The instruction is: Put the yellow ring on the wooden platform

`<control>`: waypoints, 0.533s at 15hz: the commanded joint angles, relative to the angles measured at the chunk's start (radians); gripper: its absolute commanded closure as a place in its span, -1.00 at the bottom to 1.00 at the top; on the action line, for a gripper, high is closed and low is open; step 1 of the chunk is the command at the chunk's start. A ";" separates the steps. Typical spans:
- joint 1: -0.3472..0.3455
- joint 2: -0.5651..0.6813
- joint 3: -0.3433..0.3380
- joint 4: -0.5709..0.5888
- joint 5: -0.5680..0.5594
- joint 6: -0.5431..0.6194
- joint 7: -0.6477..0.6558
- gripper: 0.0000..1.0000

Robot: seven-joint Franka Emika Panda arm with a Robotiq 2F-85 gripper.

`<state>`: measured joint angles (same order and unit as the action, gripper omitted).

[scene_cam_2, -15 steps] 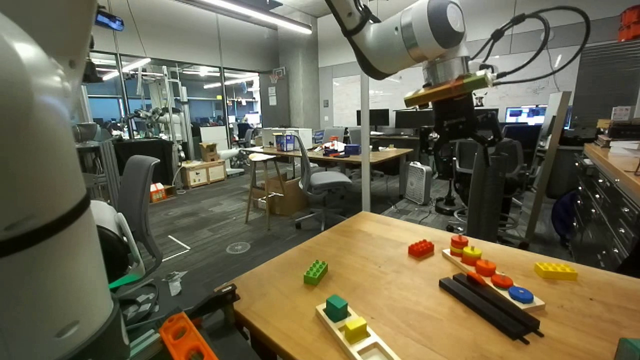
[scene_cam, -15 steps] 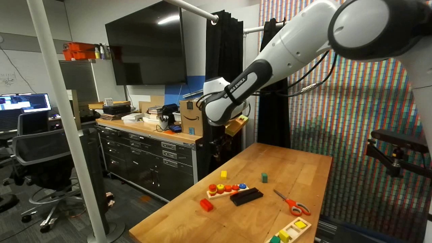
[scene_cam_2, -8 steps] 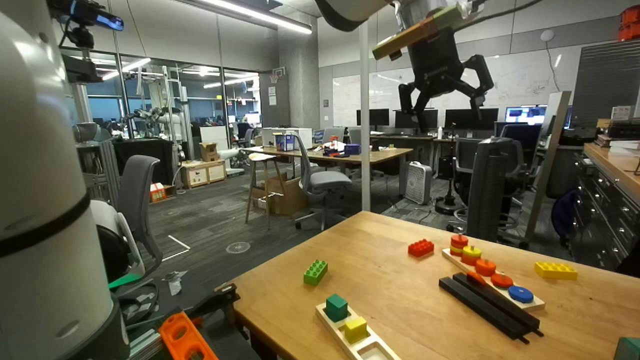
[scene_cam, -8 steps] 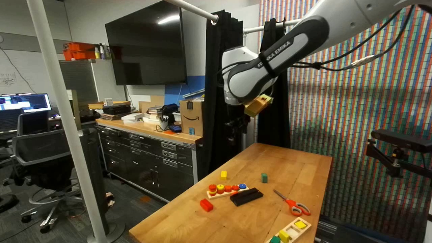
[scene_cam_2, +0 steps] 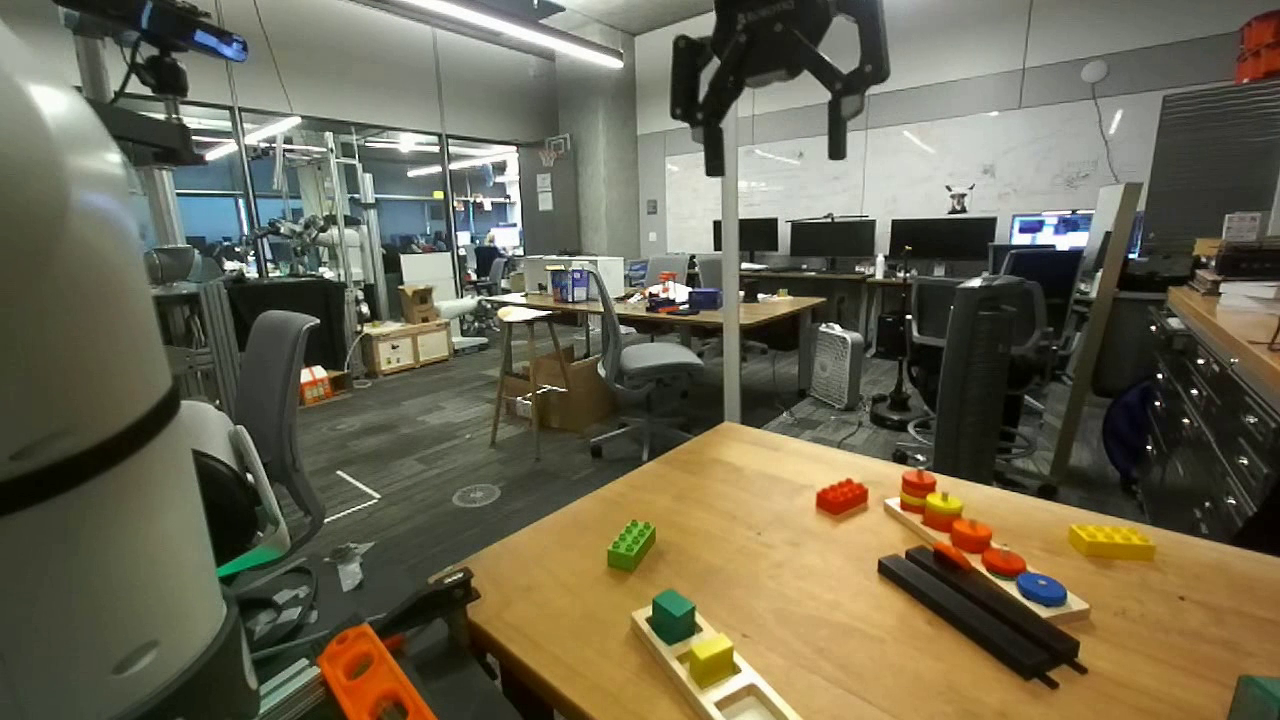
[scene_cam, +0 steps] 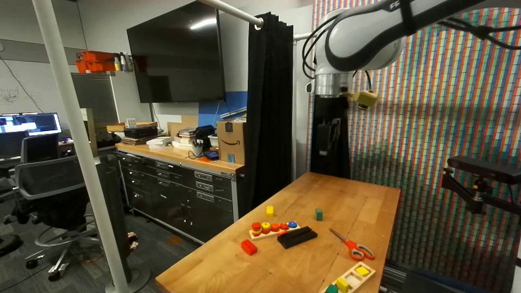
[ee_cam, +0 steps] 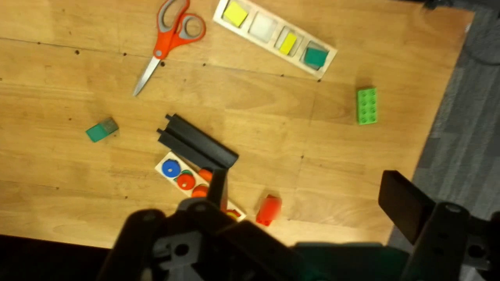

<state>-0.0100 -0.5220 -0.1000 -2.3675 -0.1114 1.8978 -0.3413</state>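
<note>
The yellow ring sits on top of an orange-red ring on a peg of the light wooden platform. In an exterior view the yellow ring and platform stand left of the black bars. Another yellow ring is layered between red rings on the end peg. In the wrist view the platform is partly hidden behind a finger, with only a bit of yellow showing. My gripper is open and empty, pointing down high above the table. Its fingers are wide apart in the wrist view.
Black bars lie against the platform. A red brick, yellow brick, green brick and dark green block lie around. Scissors and a wooden tray with blocks lie on the table.
My arm has swung rightward in one view and leftward and up in another, going from tilted to pointing straight down. The table objects have not moved.
</note>
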 commanded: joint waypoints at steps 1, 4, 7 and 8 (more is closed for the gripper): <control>0.032 -0.171 -0.049 -0.046 0.072 -0.155 -0.116 -1.00; 0.024 -0.158 -0.046 -0.026 0.048 -0.191 -0.091 -1.00; 0.026 -0.216 -0.054 -0.047 0.049 -0.225 -0.095 -1.00; 0.027 -0.219 -0.054 -0.051 0.049 -0.225 -0.095 -1.00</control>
<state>0.0034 -0.7410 -0.1445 -2.4211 -0.0568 1.6762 -0.4440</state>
